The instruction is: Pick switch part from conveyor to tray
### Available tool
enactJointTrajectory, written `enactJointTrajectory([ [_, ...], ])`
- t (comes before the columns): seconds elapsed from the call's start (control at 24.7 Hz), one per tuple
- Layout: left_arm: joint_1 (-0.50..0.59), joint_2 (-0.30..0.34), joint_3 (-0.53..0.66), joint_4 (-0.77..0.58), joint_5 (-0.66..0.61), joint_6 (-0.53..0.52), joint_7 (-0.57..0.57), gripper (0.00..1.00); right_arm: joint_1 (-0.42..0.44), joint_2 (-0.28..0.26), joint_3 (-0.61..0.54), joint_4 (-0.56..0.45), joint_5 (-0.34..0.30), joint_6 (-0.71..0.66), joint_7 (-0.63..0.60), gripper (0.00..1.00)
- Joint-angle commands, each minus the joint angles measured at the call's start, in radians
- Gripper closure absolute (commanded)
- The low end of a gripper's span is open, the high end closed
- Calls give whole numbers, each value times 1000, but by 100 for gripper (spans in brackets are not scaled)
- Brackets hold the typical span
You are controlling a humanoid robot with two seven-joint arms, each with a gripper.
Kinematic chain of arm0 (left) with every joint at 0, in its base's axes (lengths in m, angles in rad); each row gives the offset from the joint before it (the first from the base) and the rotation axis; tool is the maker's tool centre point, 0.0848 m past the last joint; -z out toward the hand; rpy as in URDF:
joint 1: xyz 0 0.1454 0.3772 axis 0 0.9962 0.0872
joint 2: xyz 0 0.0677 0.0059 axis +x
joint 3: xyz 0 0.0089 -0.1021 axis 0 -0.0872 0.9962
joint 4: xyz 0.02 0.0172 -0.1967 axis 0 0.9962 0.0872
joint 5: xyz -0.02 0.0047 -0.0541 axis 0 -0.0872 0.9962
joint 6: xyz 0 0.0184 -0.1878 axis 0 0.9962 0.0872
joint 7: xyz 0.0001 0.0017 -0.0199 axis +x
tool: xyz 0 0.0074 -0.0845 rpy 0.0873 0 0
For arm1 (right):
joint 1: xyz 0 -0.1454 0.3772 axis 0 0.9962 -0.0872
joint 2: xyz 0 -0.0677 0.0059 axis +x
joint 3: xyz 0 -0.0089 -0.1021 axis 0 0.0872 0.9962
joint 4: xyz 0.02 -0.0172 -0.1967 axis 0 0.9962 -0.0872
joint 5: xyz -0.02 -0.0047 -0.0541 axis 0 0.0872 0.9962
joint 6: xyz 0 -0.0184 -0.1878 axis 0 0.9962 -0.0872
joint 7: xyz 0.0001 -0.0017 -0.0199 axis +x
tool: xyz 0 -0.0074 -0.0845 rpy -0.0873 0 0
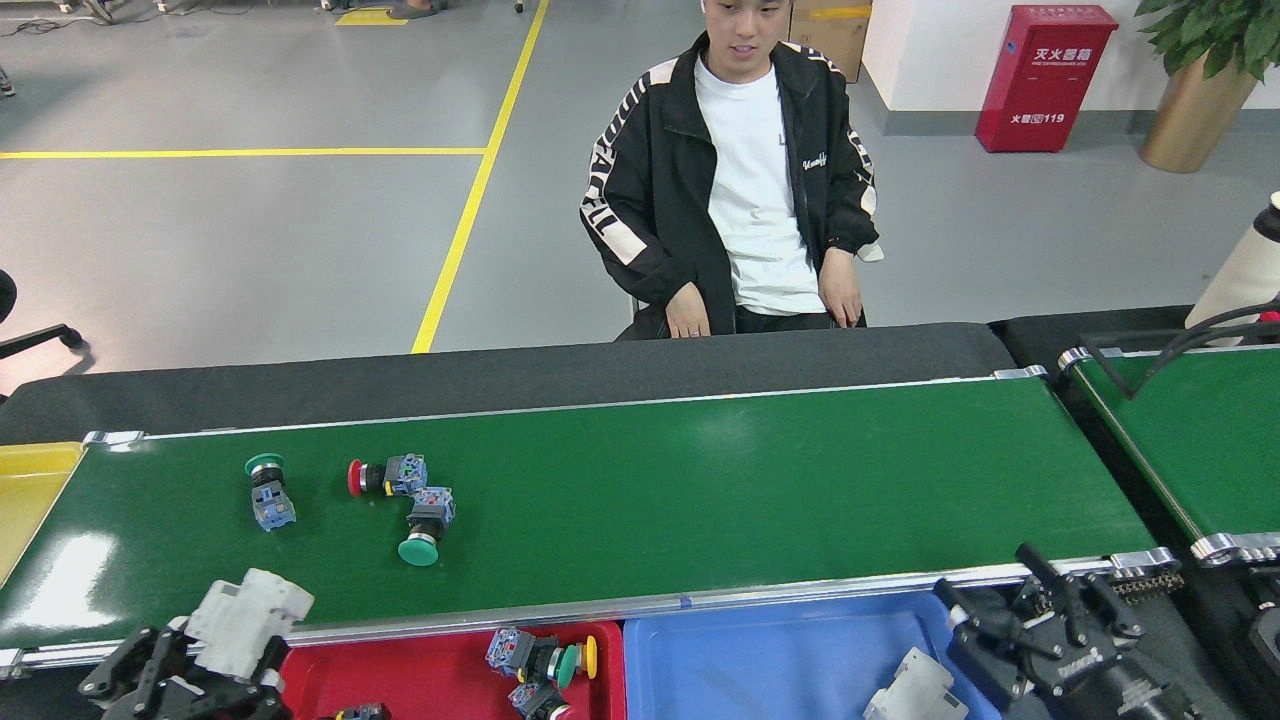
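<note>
left claw (215, 650): grips white part (247, 614) | right claw (1040, 620): spread, empty

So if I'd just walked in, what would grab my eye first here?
Probably the long green conveyor across the middle, with three push-button switches, two green-capped and one red-capped, lying near its left end. A person in a black jacket sits behind it. In front sit a red tray and a blue tray; the left gripper holds a white switch part, and another lies in the blue tray.
</note>
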Motion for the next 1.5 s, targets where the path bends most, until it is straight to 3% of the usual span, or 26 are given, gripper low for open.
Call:
enactJointTrajectory([
  [0.0, -30, 1, -63, -37, -42, -6, 2, 93, -20, 26, 25, -8, 24, 159, -8, 2],
  [0.16, -53, -2, -184, -37, -113, -6, -2, 93, 8, 84, 48, -13, 101, 223, -50, 2],
  [0.28, -105, -10, -347, -32, -243, -6, -2, 92, 72, 120, 68, -17, 139, 223, -116, 2],
  [0.49, -215, -167, -612, 24, -593, -6, -4, 90, 77, 138, 122, -33, 155, 228, -117, 2],
  [0.53, -226, -205, -643, 57, -657, -6, -4, 85, 75, 138, 122, -33, 155, 228, -117, 2],
  [0.57, -227, -243, -654, 90, -712, -6, -1, 69, 74, 136, 122, -33, 155, 228, -117, 2],
  [0.65, -226, -292, -667, 124, -771, -6, 5, 16, 74, 135, 125, -33, 156, 228, -117, 2],
  [0.69, -221, -292, -673, 123, -769, -6, 5, 0, 74, 136, 127, -33, 156, 228, -117, 2],
  [0.85, -178, -292, -660, 54, -720, -6, 7, 0, 63, 138, 127, -31, 156, 228, -117, 2],
  [0.93, -172, -273, -588, 12, -579, -6, 4, 0, 63, 141, 128, -33, 156, 228, -117, 2],
  [1.09, -157, -239, -333, -28, -372, -6, -5, 0, 63, 143, 128, -33, 158, 229, -116, 2],
  [1.33, -57, -272, 210, -29, -290, -6, -5, 0, 65, 144, 143, -33, 159, 229, -116, 2],
  [1.46, -27, -325, 345, -29, -298, -6, -22, 0, 63, 143, 146, -33, 159, 229, -117, 2],
])
